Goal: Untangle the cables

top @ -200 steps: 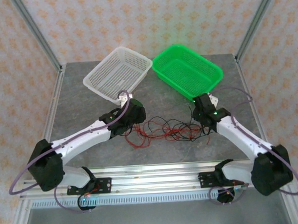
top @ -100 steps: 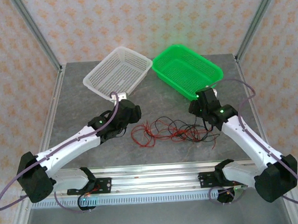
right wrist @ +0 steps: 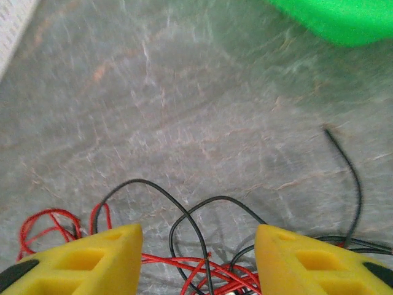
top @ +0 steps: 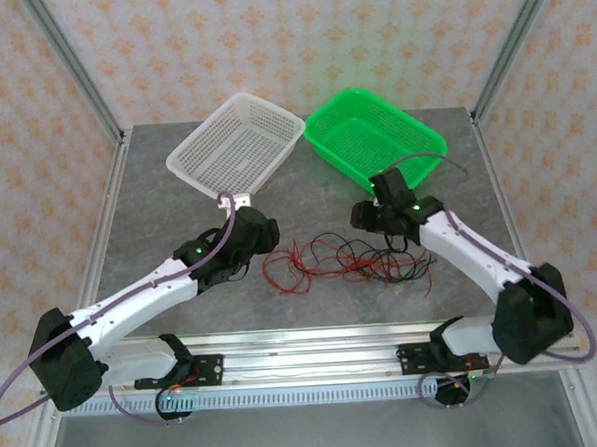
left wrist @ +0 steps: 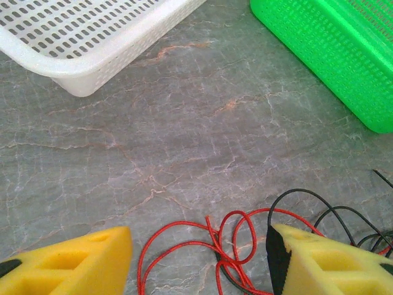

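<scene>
Task unfinished: the cables (top: 346, 262), hair-thin red and black wires, lie in one looping tangle at centre frame on the grey, marble-veined worktop (top: 150, 213); no strand is separated yet. Two perforated plastic baskets, white (top: 236, 145) and green (top: 374, 144), sit at upper frame. The left hand (left wrist: 199, 238) gapes wide over red loops. The right hand (right wrist: 198, 235) is likewise spread, gripping nothing.

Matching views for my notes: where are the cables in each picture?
Top external: cables at the centre of the table.
Left wrist: cables bottom centre-right, between the jaws.
Right wrist: cables along the bottom, between the jaws.
Shared landmark: green basket, upper right in each.
</scene>
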Robot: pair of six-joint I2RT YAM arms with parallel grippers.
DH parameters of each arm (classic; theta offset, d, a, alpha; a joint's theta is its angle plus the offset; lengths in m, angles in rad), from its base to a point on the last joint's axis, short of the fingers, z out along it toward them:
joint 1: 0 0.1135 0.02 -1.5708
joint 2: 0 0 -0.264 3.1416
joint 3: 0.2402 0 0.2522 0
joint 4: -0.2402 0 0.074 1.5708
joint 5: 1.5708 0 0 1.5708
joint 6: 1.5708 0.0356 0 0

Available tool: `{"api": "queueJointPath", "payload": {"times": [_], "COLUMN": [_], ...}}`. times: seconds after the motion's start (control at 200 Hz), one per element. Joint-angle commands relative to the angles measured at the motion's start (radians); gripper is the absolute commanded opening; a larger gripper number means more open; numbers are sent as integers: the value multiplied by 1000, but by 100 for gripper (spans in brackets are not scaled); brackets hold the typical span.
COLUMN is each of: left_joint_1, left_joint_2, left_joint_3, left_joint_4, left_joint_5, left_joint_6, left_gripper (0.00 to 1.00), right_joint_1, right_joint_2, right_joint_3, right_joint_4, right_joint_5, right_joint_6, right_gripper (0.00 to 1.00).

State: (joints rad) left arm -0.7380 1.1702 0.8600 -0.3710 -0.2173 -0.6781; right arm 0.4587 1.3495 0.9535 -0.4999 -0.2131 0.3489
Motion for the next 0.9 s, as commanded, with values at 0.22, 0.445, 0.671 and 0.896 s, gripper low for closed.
{"api": "queueJointPath", "payload": {"times": [0.22, 0.445, 0.671, 0.896], "left_joint_1": [0, 5, 9, 11], "left_joint_2": [-61, -82, -76, -70], "left_joint_3": [-28, -42, -47, -47], "left_joint_4": [22, 21, 26, 36], "left_joint_5": [-26, -33, -27, -19], "left_joint_6": [28, 29, 31, 30], "left_gripper": [62, 62, 62, 62], "right_joint_1": [52, 73, 86, 94], "right_joint_2": [265, 355, 365, 324], "right_joint_3": [60, 79, 82, 87], "right_joint_4": [58, 73, 74, 48], "right_joint_5": [15, 20, 25, 33], "right_joint_6": [-82, -81, -73, -70], "right_gripper": [48, 45, 44, 44]}}
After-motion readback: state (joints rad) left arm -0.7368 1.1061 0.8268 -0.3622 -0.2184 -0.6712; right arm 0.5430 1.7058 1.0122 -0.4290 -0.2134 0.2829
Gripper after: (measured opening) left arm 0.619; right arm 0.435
